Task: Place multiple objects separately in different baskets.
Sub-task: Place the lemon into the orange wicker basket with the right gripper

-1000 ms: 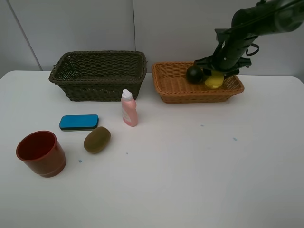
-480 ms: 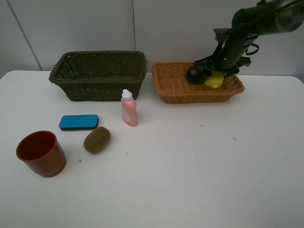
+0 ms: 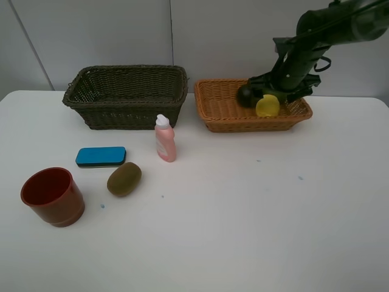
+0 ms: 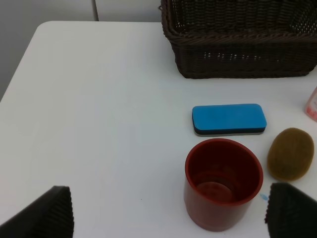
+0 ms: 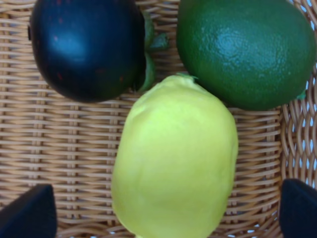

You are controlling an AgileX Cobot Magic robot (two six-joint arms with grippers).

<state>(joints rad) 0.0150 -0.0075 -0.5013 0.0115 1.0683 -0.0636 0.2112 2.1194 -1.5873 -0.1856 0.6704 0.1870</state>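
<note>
My right gripper [image 3: 278,90] hangs open over the orange-tan basket [image 3: 255,123], its fingers wide on either side of the yellow lemon [image 5: 173,158]. The lemon [image 3: 267,106] lies loose on the weave beside the dark mangosteen [image 3: 245,95] and the green lime [image 5: 245,49]. On the table at the left stand the red-brown cup [image 3: 53,196], the blue eraser [image 3: 101,156], the brown kiwi [image 3: 124,179] and the pink bottle [image 3: 165,139]. My left gripper [image 4: 168,212] is open above the table near the cup [image 4: 223,183]; the exterior view does not show it.
The dark olive basket [image 3: 124,112] stands at the back left, and nothing shows inside it. White table stretches across the front and right. A pale wall rises close behind both baskets.
The right gripper's jaws have spread apart. The lemon has left them and dropped a little onto the floor of the orange-tan basket. Nothing else has moved.
</note>
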